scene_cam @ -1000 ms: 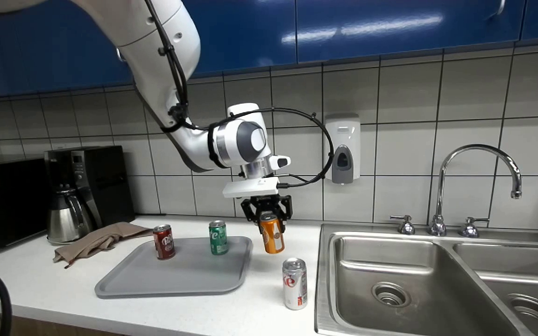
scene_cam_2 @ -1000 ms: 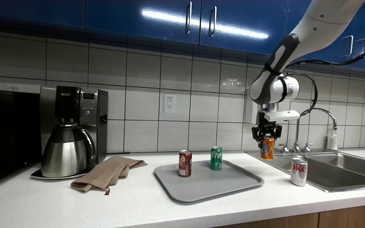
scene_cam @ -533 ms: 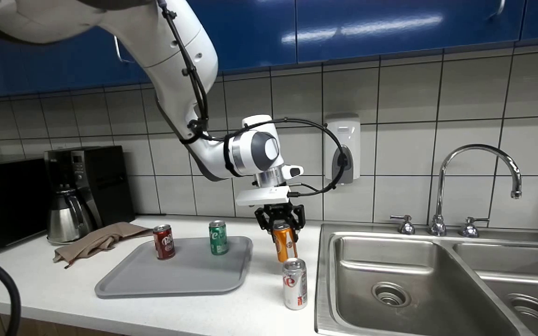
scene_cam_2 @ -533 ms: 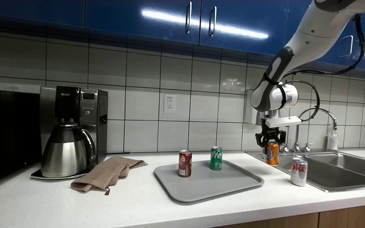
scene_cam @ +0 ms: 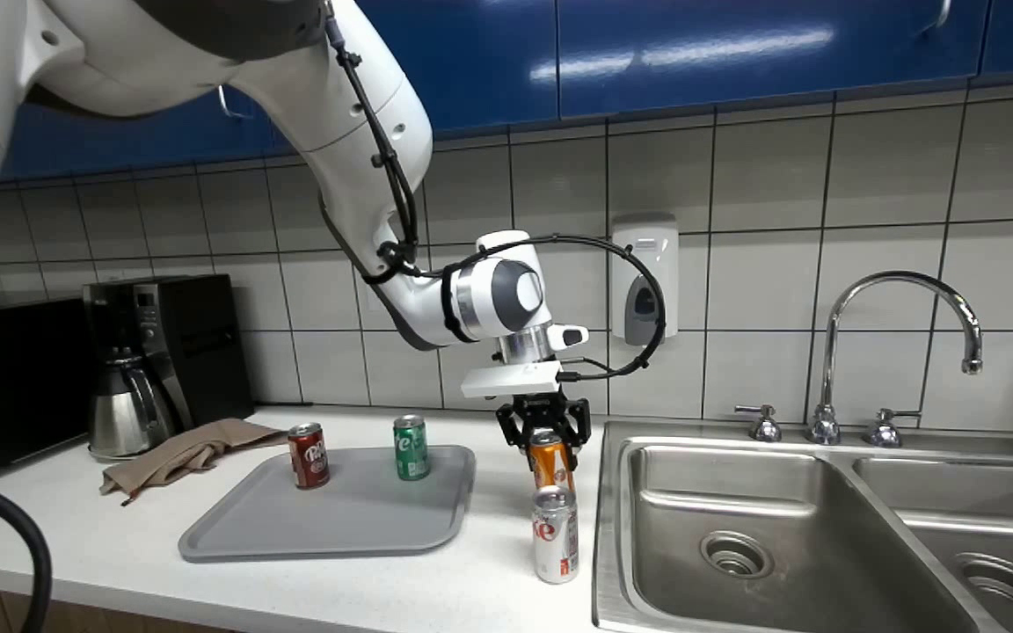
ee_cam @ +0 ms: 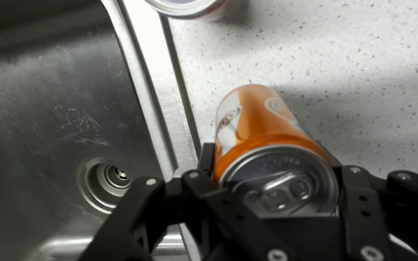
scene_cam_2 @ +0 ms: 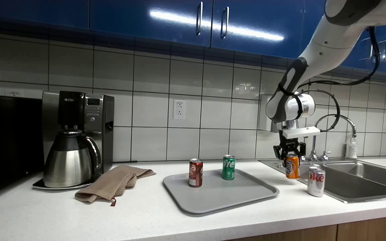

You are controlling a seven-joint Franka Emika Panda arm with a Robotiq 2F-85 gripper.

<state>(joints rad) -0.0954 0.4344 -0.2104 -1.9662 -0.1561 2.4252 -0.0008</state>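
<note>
Grasping the orange can (ee_cam: 263, 119) near its lid, with the end effector (scene_cam: 551, 450) clamped on 2 opposite sides. Taking the gray tray (scene_cam_2: 213, 201) as landmark, held past the tray edge nearest the sink (scene_cam: 614, 527), over the strip of surface (scene_cam: 506, 563) between tray and sink, leaning slightly. Seemingly just above that surface, though too unclear to rule out contact, with the base hidden in an exterior view by the silver can (scene_cam: 556, 536). Note that silver can upright past the same tray edge, farther forward than the orange can. Note also 2 cans upright on the tray: a dark red can (scene_cam_2: 195, 172) and a green can (scene_cam_2: 228, 167).

Judged to be mid-handling: past the grasp, short of any release. For the next move, keep the squeeze steady and mind the silver can, seemingly close by. If lowering, straighten the orange can and settle its base flat before loosening, clear of the sink, on the tray's side of it. If crossing toward the tray, lift first, high enough to pass its raised rim.
</note>
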